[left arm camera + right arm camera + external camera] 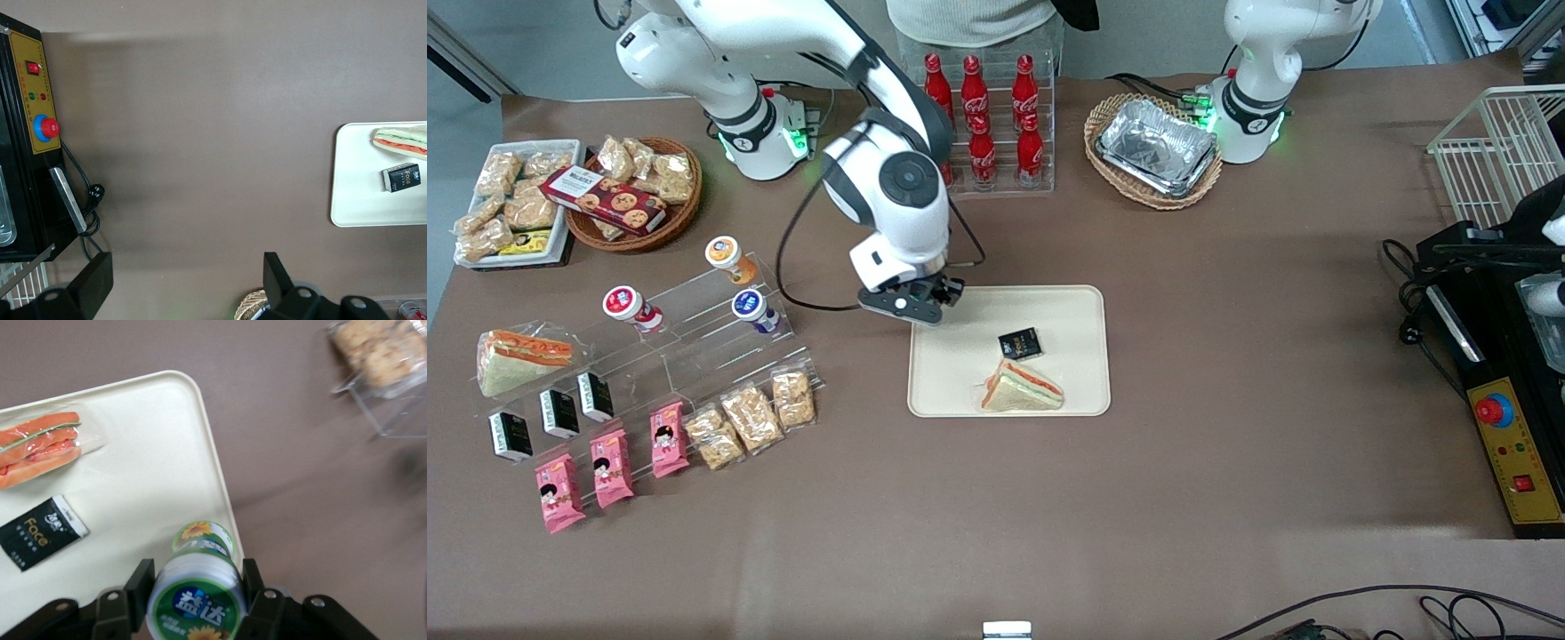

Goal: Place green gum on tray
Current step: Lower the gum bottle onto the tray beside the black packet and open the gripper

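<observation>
The green gum point(197, 587) is a small tub with a green-rimmed white lid and a yellow-green label. My right gripper point(195, 583) is shut on it, one finger on each side. In the front view the gripper point(914, 307) hangs above the cream tray's point(960, 373) corner nearest the acrylic stand; the gum is hidden there by the hand. The tray point(153, 453) holds a wrapped sandwich point(1021, 389) and a small black packet point(1020, 342), both also in the wrist view: the sandwich point(40, 450) and the packet point(40, 532).
An acrylic stand point(694, 311) toward the working arm's end holds red-lidded point(624, 304), orange-lidded point(723, 253) and blue-lidded point(749, 305) tubs, with snack packs in front. Cola bottles point(983, 116) and a foil tray in a basket point(1156, 151) stand farther from the front camera.
</observation>
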Robot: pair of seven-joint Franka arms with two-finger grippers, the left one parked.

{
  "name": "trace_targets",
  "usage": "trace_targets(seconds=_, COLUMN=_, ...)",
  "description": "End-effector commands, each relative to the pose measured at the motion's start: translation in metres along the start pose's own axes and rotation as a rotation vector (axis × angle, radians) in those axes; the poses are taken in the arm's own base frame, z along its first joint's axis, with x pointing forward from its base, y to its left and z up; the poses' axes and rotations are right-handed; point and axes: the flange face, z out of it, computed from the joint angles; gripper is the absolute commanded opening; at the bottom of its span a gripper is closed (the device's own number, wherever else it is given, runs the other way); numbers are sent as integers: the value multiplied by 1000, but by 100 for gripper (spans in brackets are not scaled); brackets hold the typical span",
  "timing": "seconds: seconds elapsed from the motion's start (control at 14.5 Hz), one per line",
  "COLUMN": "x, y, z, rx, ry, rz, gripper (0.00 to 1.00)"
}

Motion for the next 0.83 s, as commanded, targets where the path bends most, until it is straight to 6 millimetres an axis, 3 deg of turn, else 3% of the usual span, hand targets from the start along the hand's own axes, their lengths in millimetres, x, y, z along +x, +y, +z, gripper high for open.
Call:
trace_targets(seconds=0.0, x=7, y=-13, z=35, rx=7, ry=36, rz=18, gripper=43)
trace_targets(seconds=0.35, x=5, y=-17, z=70, rx=15, ry=42, rz=16, gripper=43)
trace_targets(seconds=0.62, x=2, y=-18, z=85, rx=3, ry=34, rz=12, gripper=43)
trace_targets(seconds=0.76, x=-9, y=-24, z=91, rx=-5, ry=31, rz=-8, gripper=43)
